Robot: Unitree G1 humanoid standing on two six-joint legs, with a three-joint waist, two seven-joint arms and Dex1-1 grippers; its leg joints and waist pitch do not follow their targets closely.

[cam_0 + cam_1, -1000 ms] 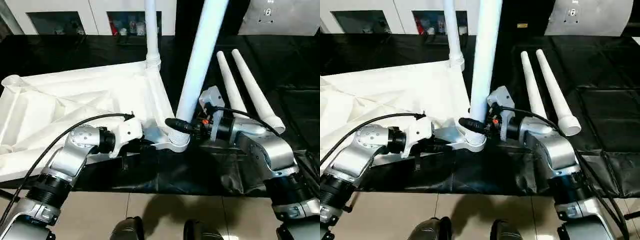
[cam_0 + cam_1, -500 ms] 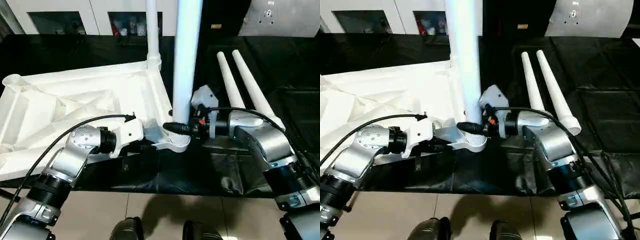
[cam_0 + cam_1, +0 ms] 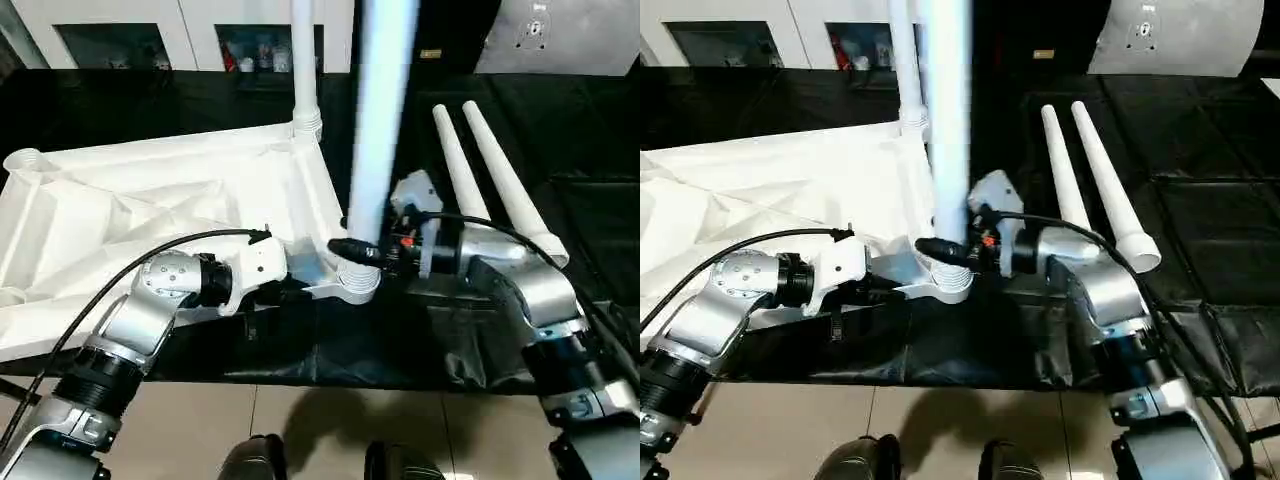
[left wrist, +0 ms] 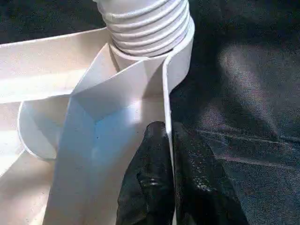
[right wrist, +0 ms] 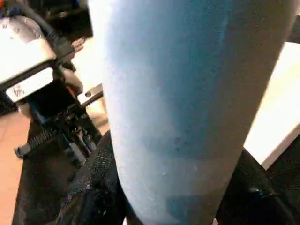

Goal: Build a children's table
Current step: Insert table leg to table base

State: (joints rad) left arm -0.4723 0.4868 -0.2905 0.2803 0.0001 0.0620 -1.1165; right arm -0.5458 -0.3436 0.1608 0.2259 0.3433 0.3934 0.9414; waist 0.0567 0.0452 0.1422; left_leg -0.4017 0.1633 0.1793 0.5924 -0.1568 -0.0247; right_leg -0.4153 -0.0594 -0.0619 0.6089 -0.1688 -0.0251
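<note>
Leg (image 3: 375, 150) in tabletop's corner socket (image 3: 355, 283)

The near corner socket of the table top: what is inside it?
A white leg stands in the socket, held by the right gripper. Its threaded end shows at the rim; the part inside is hidden.

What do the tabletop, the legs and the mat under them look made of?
Tabletop: white moulded plastic by the look, thin ribs, faint sheen. Upright leg and loose legs: seemingly the same white plastic, smooth tapered tubes. Mat: black sheet, probably plastic film or coated fabric; creased, slightly glossy.
</note>
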